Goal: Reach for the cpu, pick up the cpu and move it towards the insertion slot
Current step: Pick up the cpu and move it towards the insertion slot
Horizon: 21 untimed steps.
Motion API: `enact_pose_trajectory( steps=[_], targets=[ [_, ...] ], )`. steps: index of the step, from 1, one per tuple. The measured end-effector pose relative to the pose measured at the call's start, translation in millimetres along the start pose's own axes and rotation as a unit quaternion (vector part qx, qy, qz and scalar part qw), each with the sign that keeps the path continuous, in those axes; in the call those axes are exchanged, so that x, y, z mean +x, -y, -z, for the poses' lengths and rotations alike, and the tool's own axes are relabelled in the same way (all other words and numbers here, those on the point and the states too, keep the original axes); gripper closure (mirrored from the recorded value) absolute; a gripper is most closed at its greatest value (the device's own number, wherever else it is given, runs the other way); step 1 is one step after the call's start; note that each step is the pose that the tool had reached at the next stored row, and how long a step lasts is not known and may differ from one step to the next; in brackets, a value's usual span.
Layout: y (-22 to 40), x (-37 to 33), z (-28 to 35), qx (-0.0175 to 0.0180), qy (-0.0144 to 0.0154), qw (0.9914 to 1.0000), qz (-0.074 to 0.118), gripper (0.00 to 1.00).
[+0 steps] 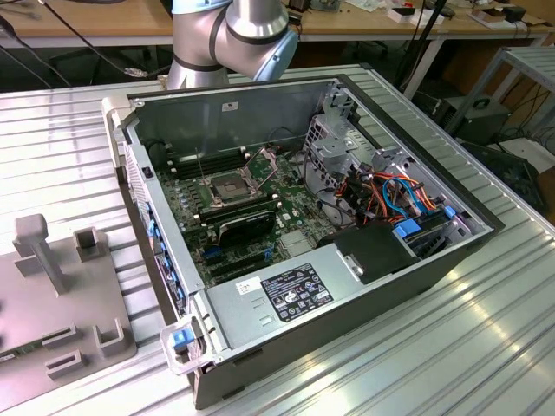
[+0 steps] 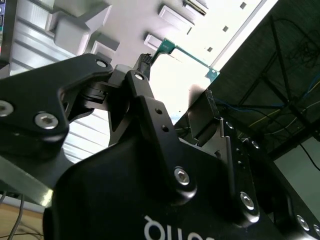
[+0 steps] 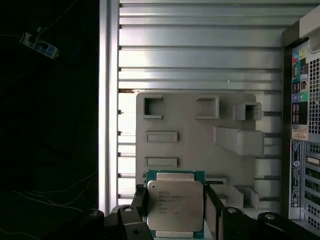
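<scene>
In the first wrist view the cpu (image 3: 175, 206), a silvery square chip on a green board, sits between my gripper's (image 3: 175, 200) two black fingers (image 3: 139, 198), which press on its two sides. It hangs well above the grey fixture plate (image 3: 200, 130). The second wrist view shows the gripper (image 2: 177, 80) from behind, with the cpu's green edge (image 2: 186, 58) at the fingertips. The insertion slot (image 1: 224, 185) lies inside the open computer case (image 1: 347, 299), its metal bracket (image 1: 264, 161) hinged up.
The grey fixture plate (image 1: 52, 295) with raised blocks lies at the exterior view's left of the case, on a ribbed metal table (image 1: 451, 347). The case's rear wall (image 3: 305, 130) runs beside the plate. The arm's base (image 1: 230, 35) stands behind the case. Cables and drive bays (image 1: 390, 195) fill the case's other end.
</scene>
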<state>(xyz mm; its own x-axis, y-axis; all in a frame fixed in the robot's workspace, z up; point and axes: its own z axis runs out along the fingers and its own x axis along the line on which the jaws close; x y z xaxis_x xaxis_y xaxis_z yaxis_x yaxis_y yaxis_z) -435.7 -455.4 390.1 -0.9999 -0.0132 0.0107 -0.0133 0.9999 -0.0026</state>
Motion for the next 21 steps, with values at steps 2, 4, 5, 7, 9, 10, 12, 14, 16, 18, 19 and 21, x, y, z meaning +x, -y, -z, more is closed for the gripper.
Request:
enact_pose_trajectory(
  steps=[2, 4, 5, 7, 9, 10, 12, 14, 16, 18, 19, 21],
  targets=[
    [0.0, -2.1, 0.0, 0.0, 0.0, 1.0, 0.0, 0.45],
    [0.1, -3.8, 0.0, 0.0, 0.0, 1.0, 0.0, 0.45],
    [0.0, -4.5, -0.1, -0.0001, 0.0001, 1.0, 0.0, 0.45],
    [0.1, -5.8, 0.0, 0.0, 0.0, 1.0, 0.0, 0.45],
    [0.2, -7.4, 0.1, 0.0, 0.0, 1.0, 0.0, 0.45],
    [0.2, -8.2, 0.1, 0.0, 0.0, 1.0, 0.0, 0.45],
    [0.2, -10.0, 0.1, 0.0, 0.0, 1.0, 0.0, 0.45],
    [0.2, -12.7, 0.2, 0.0, 0.0, 1.0, 0.0, 0.45],
    [0.2, -14.3, 0.1, 0.0, 0.0, 1.0, 0.0, 0.45],
    [0.3, -16.7, 0.2, 0.0, 0.0, 1.0, 0.0, 0.45],
    [0.2, -17.3, 0.1, 0.0, 0.0, 1.0, 0.0, 0.45],
    [0.3, -18.4, 0.2, 0.0, 0.0, 1.0, 0.0, 0.45]
  ],
)
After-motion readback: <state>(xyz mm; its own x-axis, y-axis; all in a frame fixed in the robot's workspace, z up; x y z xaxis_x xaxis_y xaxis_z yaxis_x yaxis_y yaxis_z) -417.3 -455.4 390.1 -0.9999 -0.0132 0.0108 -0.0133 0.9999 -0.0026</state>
